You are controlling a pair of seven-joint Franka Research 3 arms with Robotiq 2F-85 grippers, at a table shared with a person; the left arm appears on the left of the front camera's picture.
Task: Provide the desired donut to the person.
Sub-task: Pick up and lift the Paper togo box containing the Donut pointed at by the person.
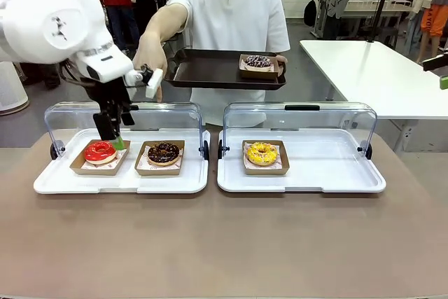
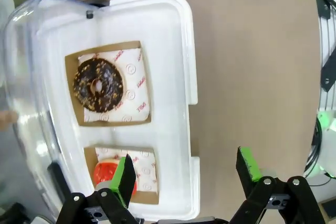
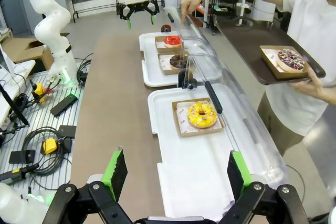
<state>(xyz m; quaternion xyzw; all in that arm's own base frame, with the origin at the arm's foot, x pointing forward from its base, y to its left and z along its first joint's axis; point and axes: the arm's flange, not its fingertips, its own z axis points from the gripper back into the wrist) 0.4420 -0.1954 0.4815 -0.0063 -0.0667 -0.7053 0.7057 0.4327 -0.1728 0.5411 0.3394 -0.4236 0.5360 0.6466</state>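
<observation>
Left end effector (image 1: 112,133), jaws spread wide and empty, is hovering close above the red donut (image 1: 100,151), evidently lining up to lift it toward the dark tray (image 1: 203,68) the person (image 1: 231,19) is holding beyond it.

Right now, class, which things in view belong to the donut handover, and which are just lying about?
Belong to the job:
- red donut
- chocolate donut
- yellow donut
- person's brown tray
- left tool, open above the red donut

Just lying about:
- white side table
- small yellow box among floor cables
</observation>
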